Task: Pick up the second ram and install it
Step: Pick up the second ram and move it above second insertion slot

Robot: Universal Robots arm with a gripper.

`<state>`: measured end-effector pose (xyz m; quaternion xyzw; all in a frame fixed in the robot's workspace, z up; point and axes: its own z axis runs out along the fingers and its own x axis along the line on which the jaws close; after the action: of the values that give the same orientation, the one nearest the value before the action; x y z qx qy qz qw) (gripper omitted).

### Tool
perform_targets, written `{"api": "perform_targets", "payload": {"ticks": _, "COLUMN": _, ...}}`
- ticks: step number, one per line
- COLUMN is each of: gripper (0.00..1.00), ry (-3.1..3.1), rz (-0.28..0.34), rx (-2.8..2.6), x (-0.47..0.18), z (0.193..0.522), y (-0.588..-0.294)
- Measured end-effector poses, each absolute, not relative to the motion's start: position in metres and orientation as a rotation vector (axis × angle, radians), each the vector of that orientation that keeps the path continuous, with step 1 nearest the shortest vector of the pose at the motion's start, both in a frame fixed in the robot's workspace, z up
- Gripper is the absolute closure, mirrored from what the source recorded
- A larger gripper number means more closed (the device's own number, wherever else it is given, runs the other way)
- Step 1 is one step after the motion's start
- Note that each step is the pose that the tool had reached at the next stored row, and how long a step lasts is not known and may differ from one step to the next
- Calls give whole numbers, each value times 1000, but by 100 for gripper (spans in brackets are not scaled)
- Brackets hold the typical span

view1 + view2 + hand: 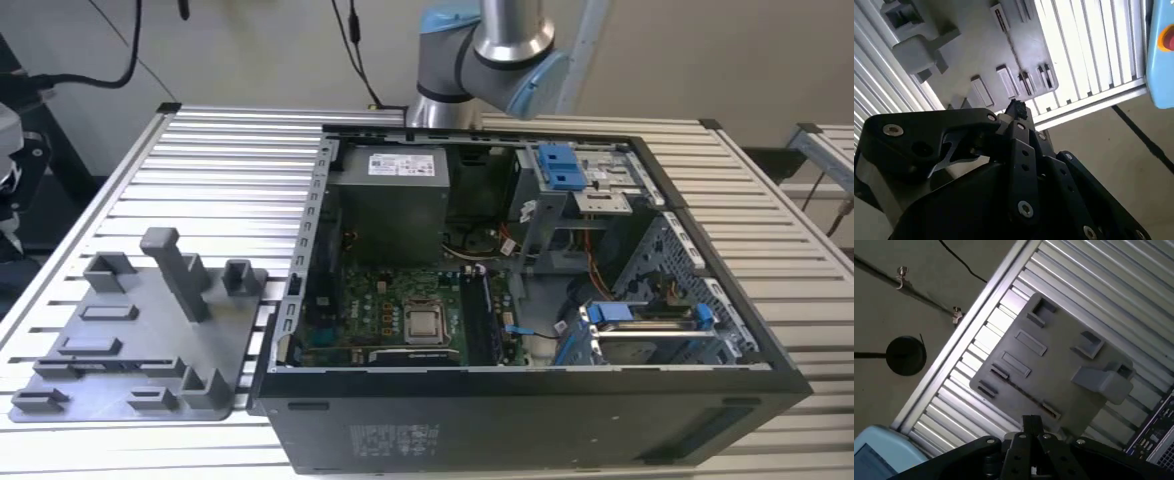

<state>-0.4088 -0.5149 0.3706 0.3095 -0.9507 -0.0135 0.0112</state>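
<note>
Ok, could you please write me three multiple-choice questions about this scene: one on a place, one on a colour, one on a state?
1. In the exterior view, where is the grey holder tray relative to the computer case?
A) inside it
B) on the slatted table, at the view's left of it
C) on top of it

2. What colour are the plastic latches in the case?
A) red
B) yellow
C) blue

3. The case is:
A) open, with the motherboard showing
B) closed by a panel
C) covered with a cloth

Answers:
1 B, the tray rests on the slats beside the case.
2 C, they are clearly blue.
3 A, the inside is visible from above.
</note>
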Motion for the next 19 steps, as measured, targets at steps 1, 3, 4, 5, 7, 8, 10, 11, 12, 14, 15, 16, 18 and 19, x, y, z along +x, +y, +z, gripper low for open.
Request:
{"api": "perform_targets", "payload": {"ticks": 1, "gripper": 89, "ry": -2957, "rz": -42, "rx": 992, "x": -409, "z": 371, "y": -515}}
{"api": "perform_targets", "payload": {"ticks": 3, "gripper": 89, "ry": -2938, "rz": -41, "rx": 1045, "x": -409, "z": 371, "y": -515}}
{"api": "perform_targets", "payload": {"ticks": 4, "gripper": 89, "ry": -2928, "rz": -41, "rx": 1071, "x": -409, "z": 371, "y": -515}}
{"api": "perform_targets", "payload": {"ticks": 5, "gripper": 89, "ry": -2917, "rz": -40, "rx": 1100, "x": -409, "z": 370, "y": -515}}
{"api": "perform_targets", "payload": {"ticks": 7, "gripper": 89, "ry": -2896, "rz": -40, "rx": 1153, "x": -409, "z": 370, "y": -515}}
{"api": "perform_targets", "payload": {"ticks": 8, "gripper": 89, "ry": -2886, "rz": -39, "rx": 1178, "x": -409, "z": 370, "y": -515}}
{"api": "perform_targets", "payload": {"ticks": 10, "gripper": 89, "ry": -2864, "rz": -39, "rx": 1230, "x": -409, "z": 370, "y": -515}}
{"api": "perform_targets", "payload": {"ticks": 11, "gripper": 89, "ry": -2852, "rz": -38, "rx": 1256, "x": -409, "z": 370, "y": -515}}
{"api": "perform_targets", "payload": {"ticks": 12, "gripper": 89, "ry": -2840, "rz": -38, "rx": 1281, "x": -409, "z": 370, "y": -515}}
{"api": "perform_targets", "payload": {"ticks": 14, "gripper": 89, "ry": -2816, "rz": -37, "rx": 1333, "x": -409, "z": 370, "y": -515}}
{"api": "perform_targets", "payload": {"ticks": 15, "gripper": 89, "ry": -2804, "rz": -37, "rx": 1358, "x": -409, "z": 370, "y": -515}}
{"api": "perform_targets", "payload": {"ticks": 16, "gripper": 89, "ry": -2791, "rz": -36, "rx": 1383, "x": -409, "z": 370, "y": -515}}
{"api": "perform_targets", "payload": {"ticks": 18, "gripper": 89, "ry": -2765, "rz": -35, "rx": 1434, "x": -409, "z": 370, "y": -515}}
{"api": "perform_targets", "payload": {"ticks": 19, "gripper": 89, "ry": -2752, "rz": -35, "rx": 1459, "x": -409, "z": 370, "y": -515}}
